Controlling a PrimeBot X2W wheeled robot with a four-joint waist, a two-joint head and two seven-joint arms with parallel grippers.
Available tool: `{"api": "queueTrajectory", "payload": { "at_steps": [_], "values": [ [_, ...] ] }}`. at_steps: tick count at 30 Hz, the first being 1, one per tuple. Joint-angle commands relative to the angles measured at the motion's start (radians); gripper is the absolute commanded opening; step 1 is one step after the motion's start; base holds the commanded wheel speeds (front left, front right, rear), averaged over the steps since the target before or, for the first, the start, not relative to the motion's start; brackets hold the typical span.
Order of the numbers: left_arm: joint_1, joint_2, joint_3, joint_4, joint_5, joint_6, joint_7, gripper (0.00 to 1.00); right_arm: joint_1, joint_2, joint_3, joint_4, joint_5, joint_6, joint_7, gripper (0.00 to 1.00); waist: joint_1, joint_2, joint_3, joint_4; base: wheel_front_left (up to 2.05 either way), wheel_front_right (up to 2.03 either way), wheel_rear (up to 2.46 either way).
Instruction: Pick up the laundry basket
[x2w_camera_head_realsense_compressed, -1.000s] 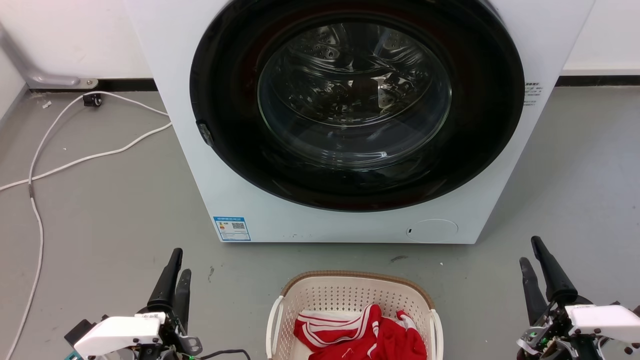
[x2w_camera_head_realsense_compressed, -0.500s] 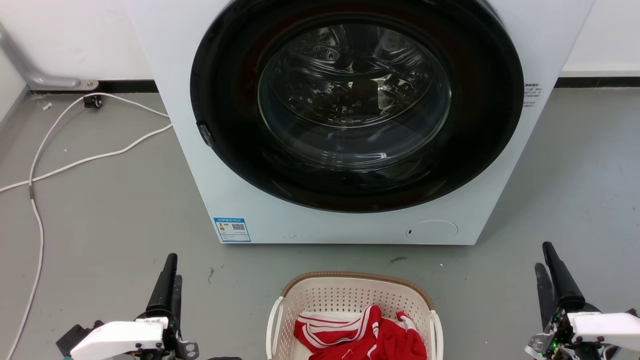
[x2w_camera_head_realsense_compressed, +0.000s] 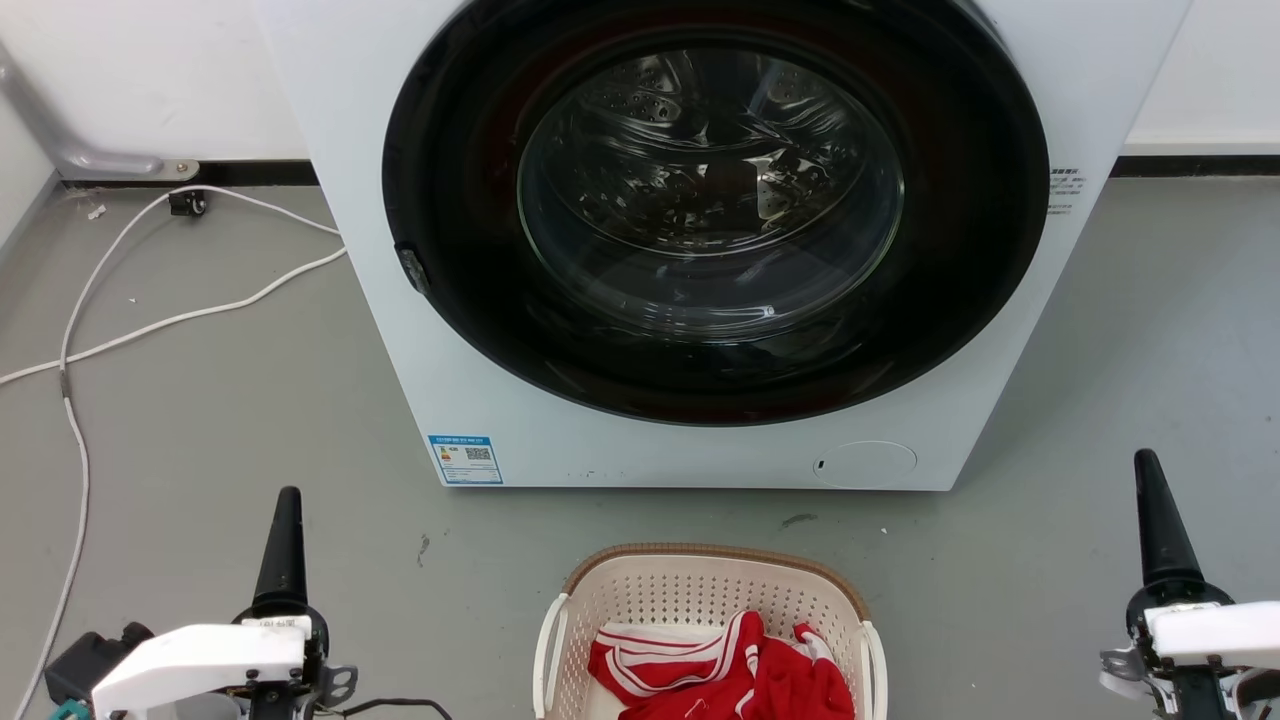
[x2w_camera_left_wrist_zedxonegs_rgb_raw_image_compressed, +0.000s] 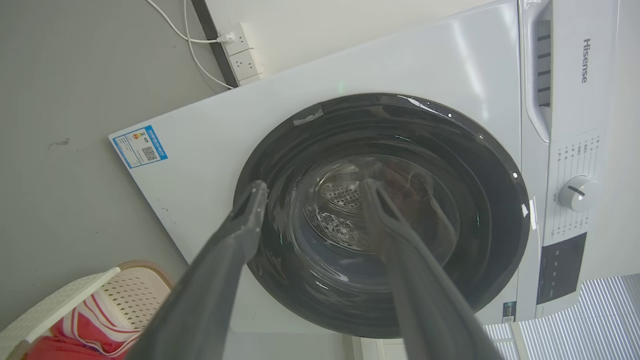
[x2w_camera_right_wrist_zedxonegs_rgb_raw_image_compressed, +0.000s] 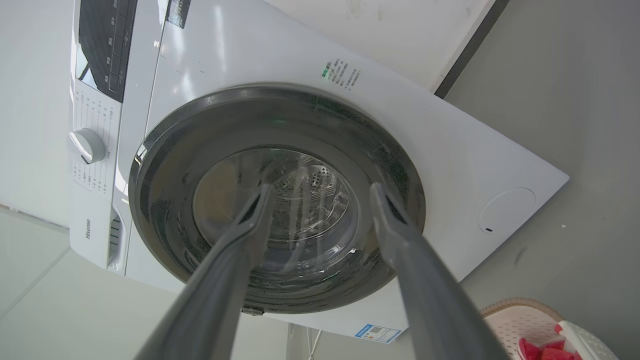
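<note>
1. The laundry basket (x2w_camera_head_realsense_compressed: 700, 552) stands on the grey floor (x2w_camera_head_realsense_compressed: 200, 450) at the bottom middle of the head view, just in front of the washing machine (x2w_camera_head_realsense_compressed: 380, 300). A red-and-white garment (x2w_camera_head_realsense_compressed: 730, 665) lies in it.
2. The basket lies between the two grippers. It is inward and to the right of the left gripper (x2w_camera_head_realsense_compressed: 287, 500), and inward and to the left of the right gripper (x2w_camera_head_realsense_compressed: 1148, 470). Both are well apart from it, and neither arm looks clearly nearer.
3. Each wrist view shows that gripper's two fingers spread, with nothing between them, pointing at the machine's door rather than at the basket. The basket shows only in a lower corner of each wrist view.
4. The white side handles – left handle (x2w_camera_head_realsense_compressed: 545, 640) and right handle (x2w_camera_head_realsense_compressed: 876, 650) – each face the gripper on their own side. My judgement is that the coming move is for both arms to swing inward and down, one to each handle.
5. The bottom edge of the head view cuts the basket off, so I cannot tell which way its long axis runs.
6. The floor is smooth and flat. A white cable (x2w_camera_head_realsense_compressed: 150, 322) trails across it on the left, well clear of the basket. The machine's front stands close behind the basket's far rim, which leaves little space there – the sides are open.
</note>
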Motion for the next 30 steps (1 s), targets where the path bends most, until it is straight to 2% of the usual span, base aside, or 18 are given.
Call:
{"api": "queueTrajectory", "payload": {
  "at_steps": [1,8,14,19,25,30],
  "values": [
    [-0.004,0.004,0.004,-0.041,0.047,0.009,-0.013,1.0,-0.015,-0.004,0.01,-0.046,-0.086,0.0,-0.012,1.0,0.0,0.0,0.0,0.001,0.0,0.0,0.0],
    [0.006,0.004,-0.019,-0.128,0.198,0.04,-0.037,1.0,-0.004,-0.004,0.032,-0.131,-0.297,0.0,-0.036,1.0,0.0,0.0,0.001,0.001,0.0,0.0,0.0],
    [0.017,0.004,-0.091,-0.186,0.401,0.036,-0.057,1.0,0.009,-0.004,0.064,-0.185,-0.437,0.0,-0.057,1.0,0.0,0.0,0.002,0.002,0.0,0.0,0.0],
    [0.03,0.004,-0.153,-0.212,0.542,0.032,-0.073,1.0,0.027,-0.004,0.083,-0.207,-0.528,0.0,-0.072,1.0,0.0,0.0,0.001,0.001,0.0,0.0,0.0],
    [0.04,0.004,-0.205,-0.225,0.66,0.014,-0.091,1.0,0.046,-0.004,0.091,-0.209,-0.621,0.0,-0.09,1.0,0.0,0.0,0.0,-0.001,0.0,0.0,0.0],
    [0.051,0.004,-0.226,-0.222,0.767,0.025,-0.105,1.0,0.062,-0.004,0.099,-0.203,-0.692,0.0,-0.104,1.0,0.0,0.0,-0.001,-0.004,0.0,0.0,0.0]
  ]
}}
